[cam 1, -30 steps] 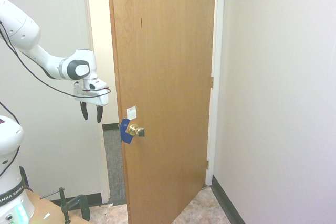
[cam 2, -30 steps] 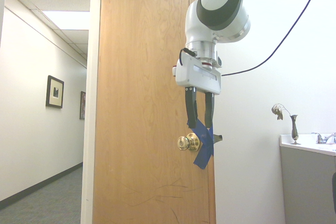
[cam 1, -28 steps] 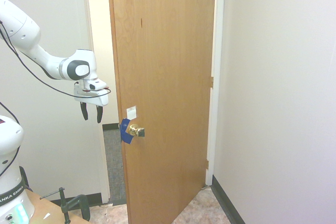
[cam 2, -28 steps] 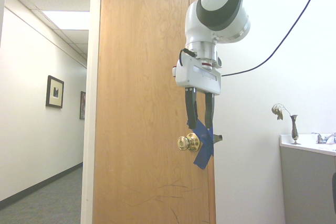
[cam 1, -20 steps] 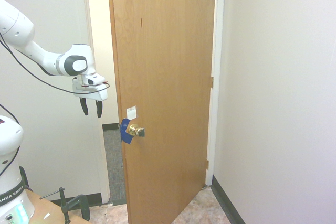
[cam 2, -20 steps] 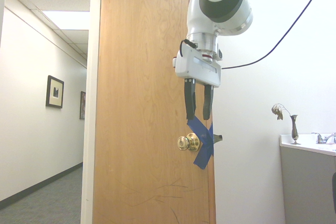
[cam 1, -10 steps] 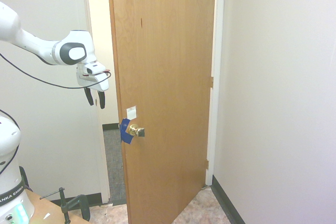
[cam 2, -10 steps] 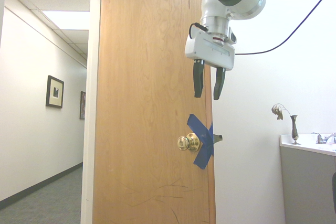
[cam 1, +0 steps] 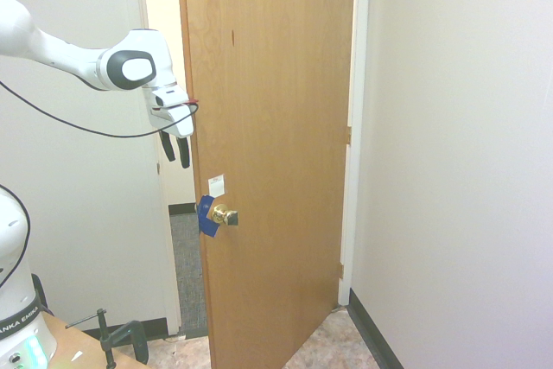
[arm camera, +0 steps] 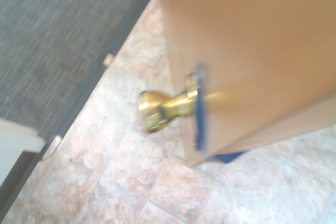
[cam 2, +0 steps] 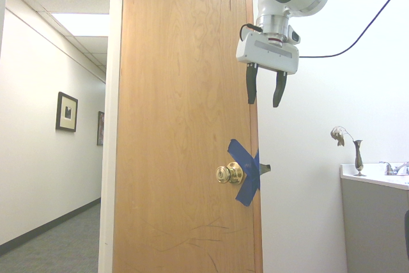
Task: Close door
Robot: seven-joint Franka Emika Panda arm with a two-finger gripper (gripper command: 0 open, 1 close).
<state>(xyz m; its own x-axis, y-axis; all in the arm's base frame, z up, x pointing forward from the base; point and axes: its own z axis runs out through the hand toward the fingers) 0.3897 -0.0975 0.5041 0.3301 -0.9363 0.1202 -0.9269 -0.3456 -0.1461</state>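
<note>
The door is a tall brown wood slab standing partly open, hinged at the right in the first exterior view. Its brass knob sits beside blue tape at the latch edge, with a small white sticker above. In the second exterior view the door, its knob and the blue tape also show. My gripper hangs open and empty right at the latch edge, above the knob; the same gripper points down there. The blurred wrist view looks down on the knob.
The white door frame runs along the hinge side, with a white wall to its right. A carpeted hallway lies beyond the opening. A counter with a small vase stands at the right.
My gripper has risen from knob height and moved toward the door's latch edge. The door has not moved.
</note>
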